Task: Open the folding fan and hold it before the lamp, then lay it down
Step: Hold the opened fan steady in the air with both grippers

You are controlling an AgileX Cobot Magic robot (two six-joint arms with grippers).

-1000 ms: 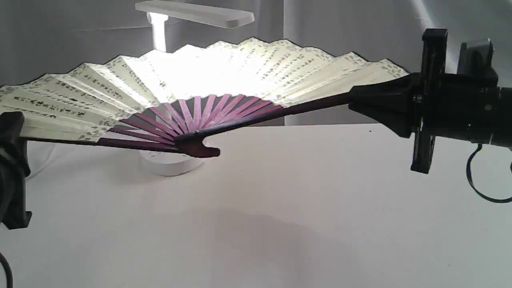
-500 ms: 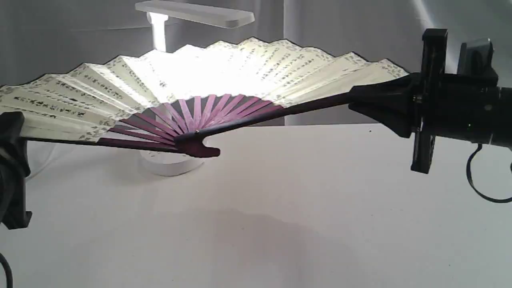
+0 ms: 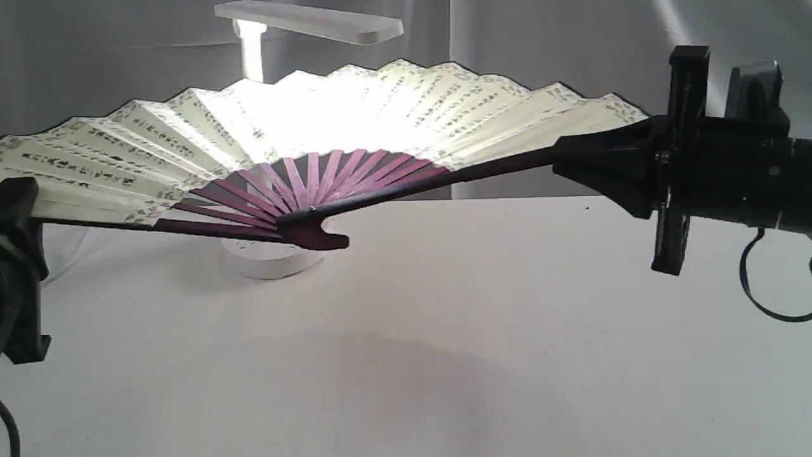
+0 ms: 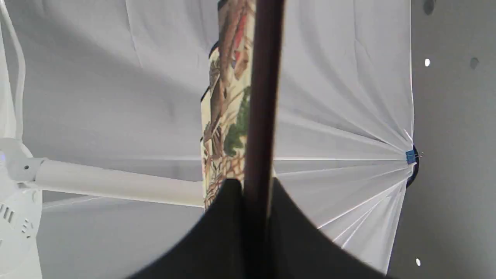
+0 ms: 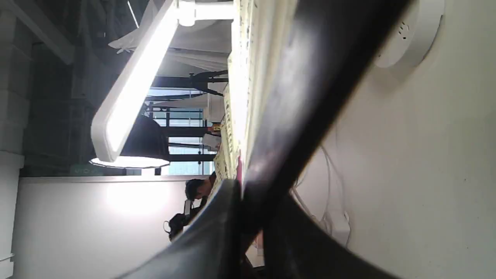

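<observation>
Comparing the exterior view with the second before shows no real change: the fan (image 3: 355,120) stays spread wide and held clear of the table (image 3: 444,330). Its pleated leaf stands between camera and lamp (image 3: 311,22), and the light glows through the paper at centre. The left gripper (image 3: 19,203) holds one guard at the view's left edge, and the right gripper (image 3: 571,166) holds the other on the right. The pivot hangs low, just in front of the lamp's base.

Left wrist view — the jaws are pressed together on the dark guard, which runs straight out from between them. The fan's painted reverse shows beside it, and the lamp's stem crosses behind.

Right wrist view — the jaws are clamped on the opposite guard. The lit lamp head lies beyond the fan's edge, with the base close by.

Assessment: opening appears complete, and the steady pose suggests the hold before the lamp is under way. Only laying the fan down remains. Both arms would need to descend together at matched spacing, or the paper may be strained or may buckle.
</observation>
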